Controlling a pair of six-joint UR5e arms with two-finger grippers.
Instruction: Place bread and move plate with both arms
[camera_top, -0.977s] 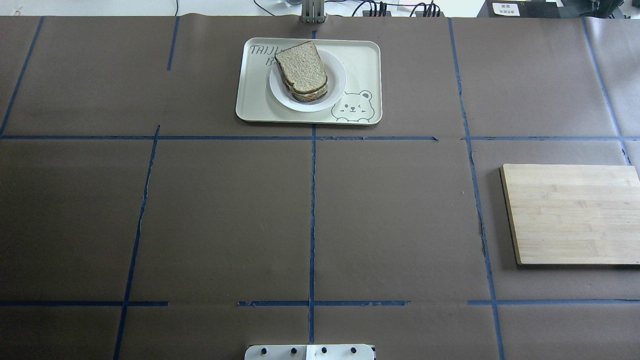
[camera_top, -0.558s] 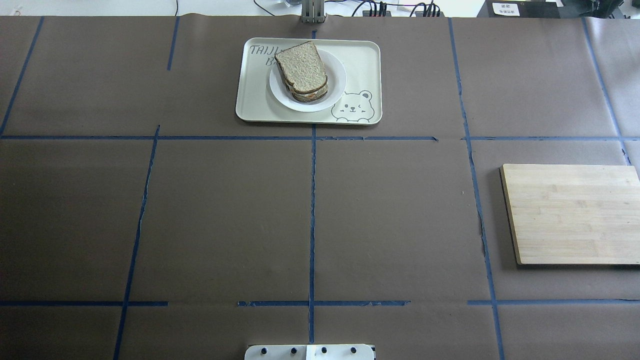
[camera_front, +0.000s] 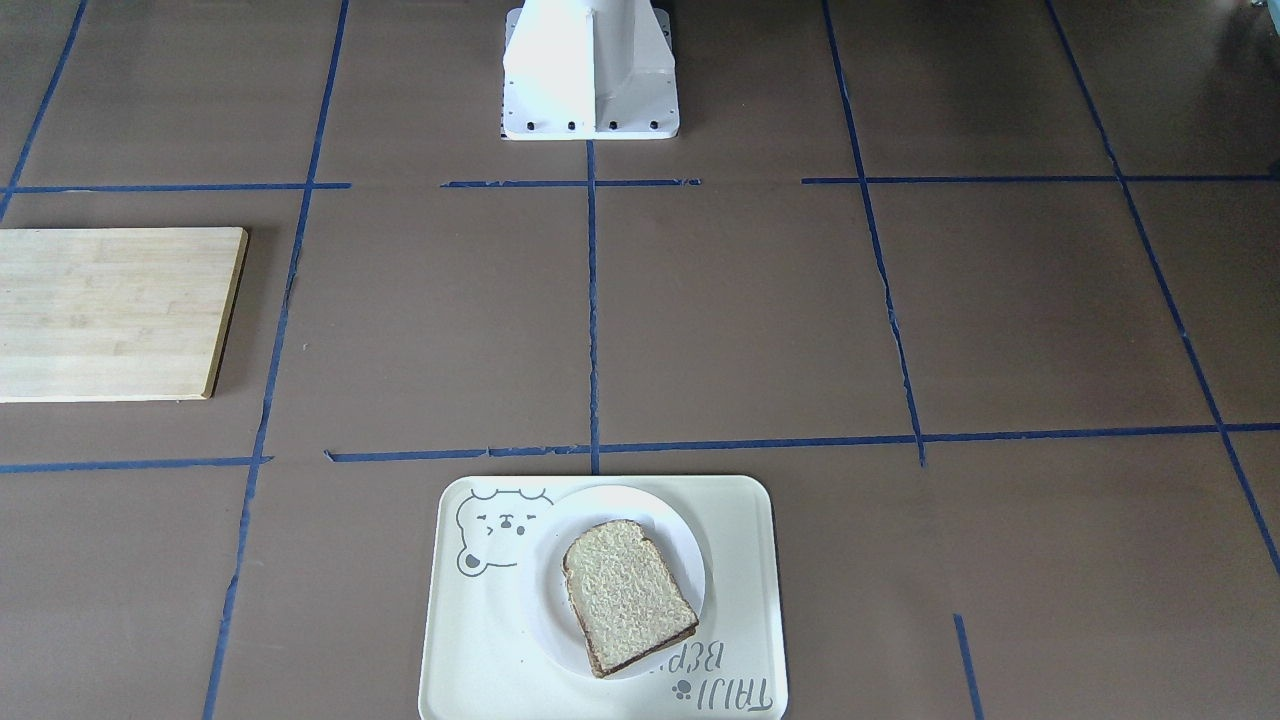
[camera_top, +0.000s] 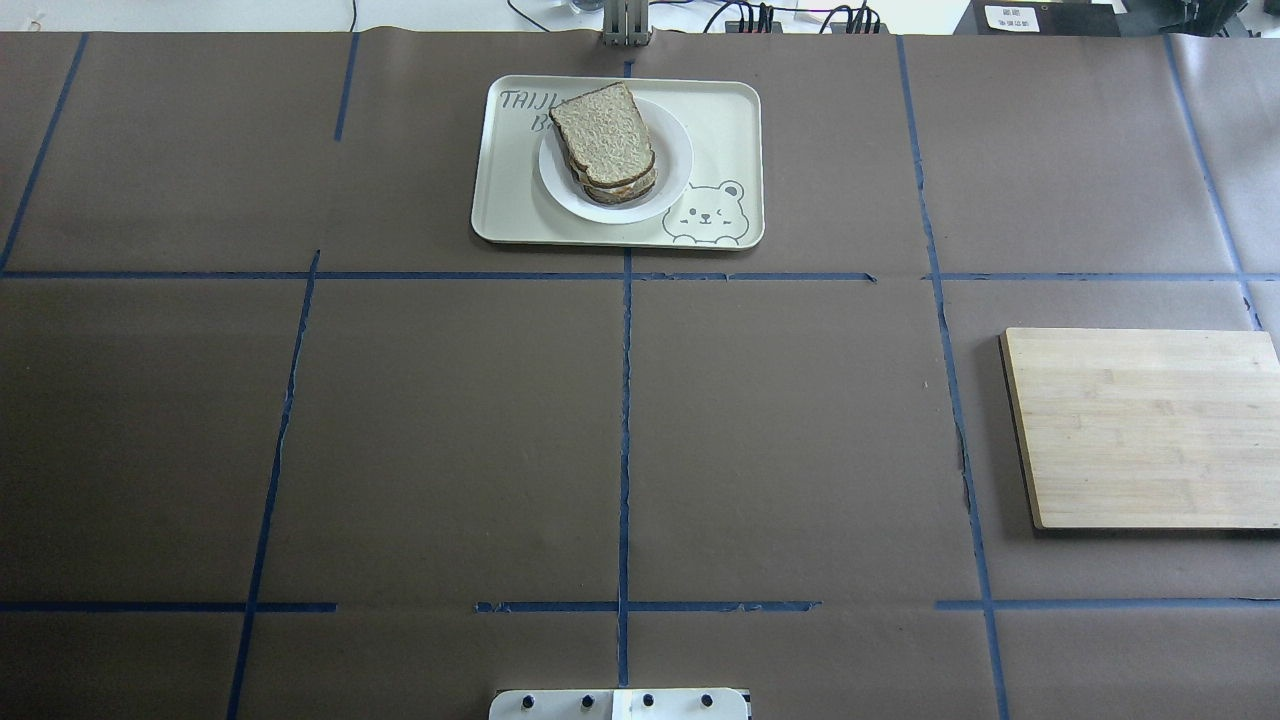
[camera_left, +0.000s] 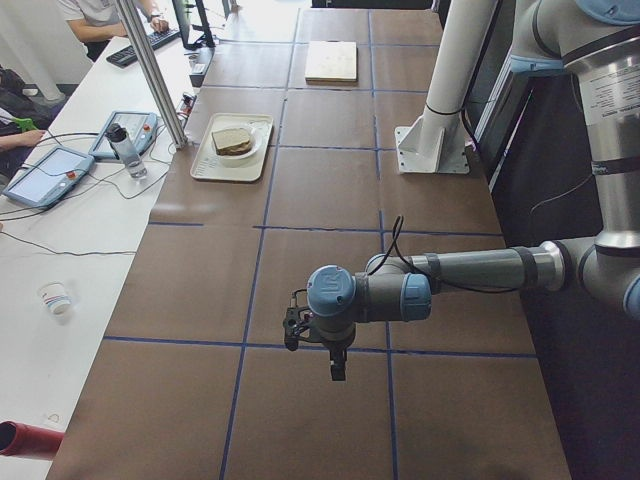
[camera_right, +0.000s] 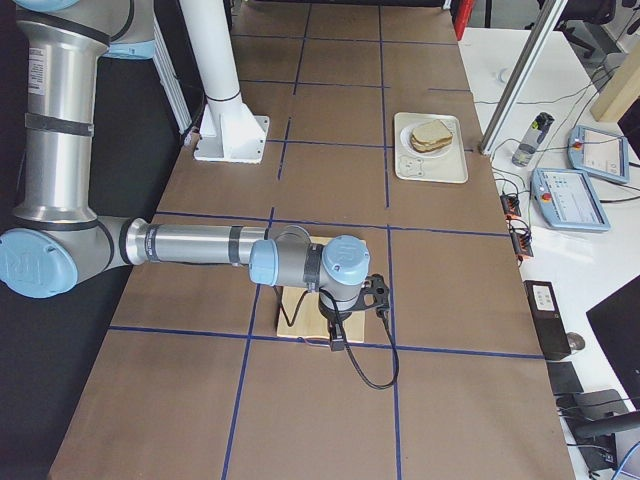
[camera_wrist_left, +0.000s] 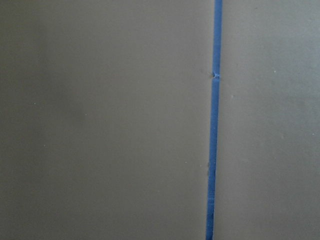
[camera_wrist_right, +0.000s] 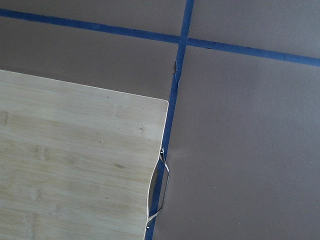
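Brown paper marked into squares by blue tape lines (camera_top: 625, 420) covers the tabletop (camera_top: 450, 430). At the edge farthest from the white robot base block (camera_front: 590, 70), on the middle tape line, sits a rectangular cream tray with a bear drawing (camera_top: 730, 120). The small round white plate (camera_top: 675, 165) rests inside this tray. The pale tan slice of bread with dark brown crust (camera_top: 603, 122) lies on the plate as the top of a small stack, with another slice showing under its edge.

A pale bamboo cutting board (camera_top: 1140, 430) lies flat on the robot's right side of the tabletop, well apart from the tray.

Both arms reach out low past the ends of the tabletop area seen from overhead. The grey left arm (camera_left: 480, 270) holds the left tool (camera_left: 298, 330) above bare paper beside a tape line. The grey right arm (camera_right: 190, 245) holds the right tool (camera_right: 332, 321) above a corner of the cutting board. Neither wrist camera shows fingers, so I cannot tell whether either tool is apart or together. Both are far from the plate and the bread.
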